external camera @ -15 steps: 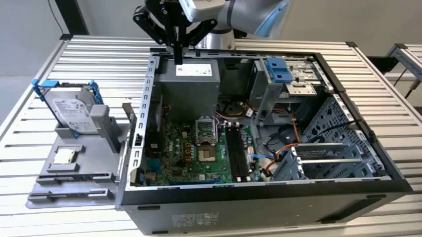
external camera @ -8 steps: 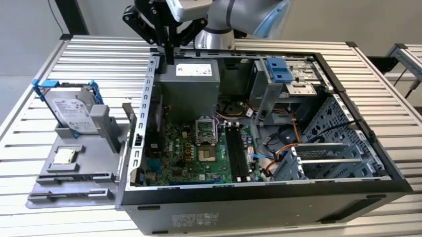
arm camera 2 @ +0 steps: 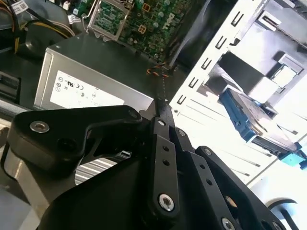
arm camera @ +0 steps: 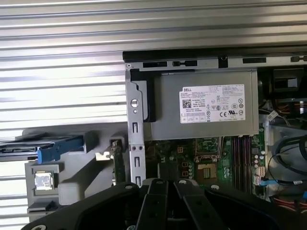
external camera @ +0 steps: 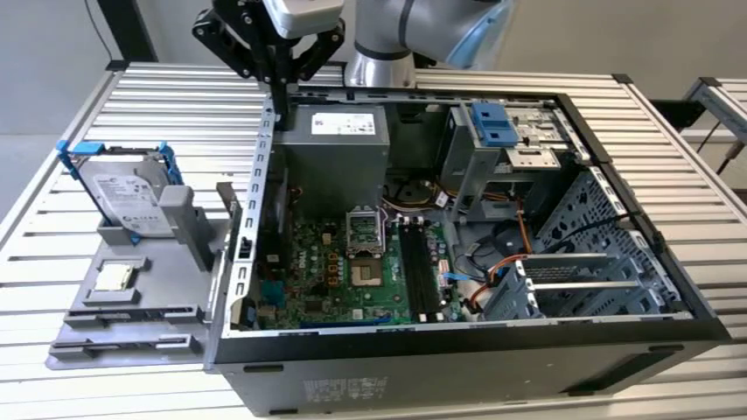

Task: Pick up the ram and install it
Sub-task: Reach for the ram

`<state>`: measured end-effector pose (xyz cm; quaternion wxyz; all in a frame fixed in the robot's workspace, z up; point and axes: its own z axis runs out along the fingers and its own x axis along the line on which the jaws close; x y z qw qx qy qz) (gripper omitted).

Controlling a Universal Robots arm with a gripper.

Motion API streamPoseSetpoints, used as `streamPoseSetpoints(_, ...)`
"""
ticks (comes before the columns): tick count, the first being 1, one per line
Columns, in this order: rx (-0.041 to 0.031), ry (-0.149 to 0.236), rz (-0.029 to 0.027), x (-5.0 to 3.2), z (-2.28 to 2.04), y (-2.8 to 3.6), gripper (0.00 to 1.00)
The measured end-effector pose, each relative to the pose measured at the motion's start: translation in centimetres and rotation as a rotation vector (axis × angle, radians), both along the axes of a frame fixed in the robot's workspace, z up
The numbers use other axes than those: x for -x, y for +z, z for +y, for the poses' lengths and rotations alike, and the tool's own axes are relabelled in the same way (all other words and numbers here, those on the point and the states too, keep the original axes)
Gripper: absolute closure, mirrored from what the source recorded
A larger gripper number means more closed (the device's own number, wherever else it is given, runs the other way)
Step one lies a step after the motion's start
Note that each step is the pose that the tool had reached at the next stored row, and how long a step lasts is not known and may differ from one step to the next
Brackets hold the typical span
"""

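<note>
1. Case: the open grey metal computer tower (external camera: 467, 367) lies on its side. Its perforated side rail (external camera: 264, 166) runs right under my gripper, an edge I'd judge worth clearing.
2. Long black plastic memory slots (external camera: 417, 271) on the green motherboard (external camera: 338, 262) have open room above.
3. My black gripper (external camera: 276, 86) is closed and empty, hanging above the rail. I'd keep it square.

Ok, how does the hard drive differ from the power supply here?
The hard drive stands tilted on the grey tray outside the case, framed in blue; the power supply is a larger plain grey box mounted inside it. Both carry printed labels.
</note>
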<state>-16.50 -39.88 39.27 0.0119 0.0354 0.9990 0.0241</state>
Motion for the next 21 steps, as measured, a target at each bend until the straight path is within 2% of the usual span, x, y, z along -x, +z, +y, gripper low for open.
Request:
streamPoseSetpoints(8,-0.0001,0.0,-0.0046,2.18,0.0,0.0,1.0)
streamPoseSetpoints(9,0.0,0.0,-0.005,2.79,0.0,0.0,1.0)
streamPoseSetpoints(15,-0.0001,0.0,-0.0054,4.8,0.0,0.0,1.0)
streamPoseSetpoints(18,-0.0001,0.0,-0.0053,6.38,0.0,0.0,1.0)
streamPoseSetpoints(21,0.0,0.0,-0.0053,7.34,0.0,0.0,1.0)
